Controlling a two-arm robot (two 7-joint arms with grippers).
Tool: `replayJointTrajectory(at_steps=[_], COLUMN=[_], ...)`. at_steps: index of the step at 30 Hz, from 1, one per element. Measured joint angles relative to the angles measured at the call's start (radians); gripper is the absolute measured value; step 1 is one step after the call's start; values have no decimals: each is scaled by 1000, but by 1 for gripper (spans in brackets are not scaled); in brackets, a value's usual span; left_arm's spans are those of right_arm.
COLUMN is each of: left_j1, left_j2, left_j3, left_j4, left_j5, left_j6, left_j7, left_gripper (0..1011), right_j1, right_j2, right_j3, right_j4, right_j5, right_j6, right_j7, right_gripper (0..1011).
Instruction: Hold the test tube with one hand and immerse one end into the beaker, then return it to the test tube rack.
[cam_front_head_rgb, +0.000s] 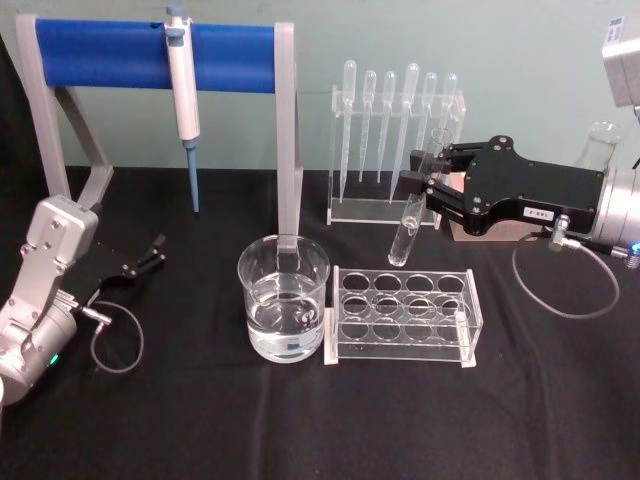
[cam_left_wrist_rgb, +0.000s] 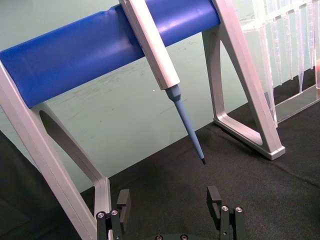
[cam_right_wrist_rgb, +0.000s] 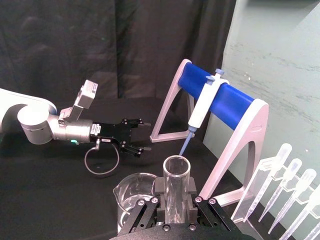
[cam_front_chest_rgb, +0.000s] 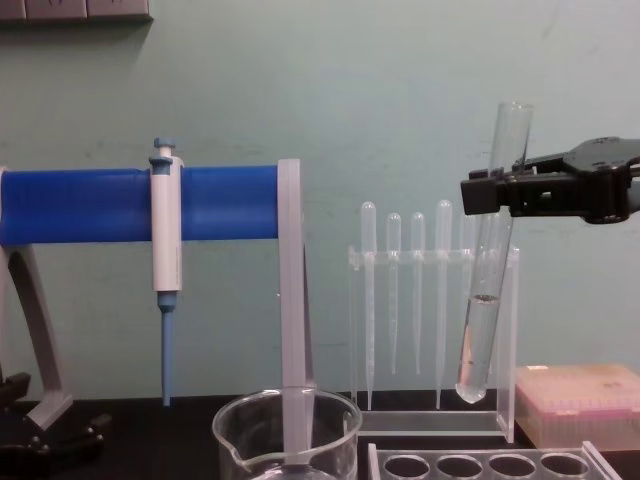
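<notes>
Two vessels stand nearest: the beaker, part-filled with clear liquid, and the test tube rack just beside it. At far left the left gripper rests idle, fingers spread. Beyond the rack, the right gripper pinches the test tube on its upper part, below the rim. The tube hangs slightly tilted above the rack's far side and seems to carry a little liquid. It is probably light, stiff, smooth and fragile, so this high, gentle hold suits it and leaves the rounded end free for dipping.
</notes>
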Motion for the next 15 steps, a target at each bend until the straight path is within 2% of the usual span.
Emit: replayJointTrajectory(at_steps=[15], left_j1=[0], left_j2=[0], left_j3=[0], left_j4=[0], left_j5=[0], left_j6=[0], left_j7=[0], left_gripper=[1000], right_j1=[0], right_j2=[0], right_j3=[0], right_j4=[0], right_j5=[0], right_j6=[0], right_j7=[0], right_gripper=[225])
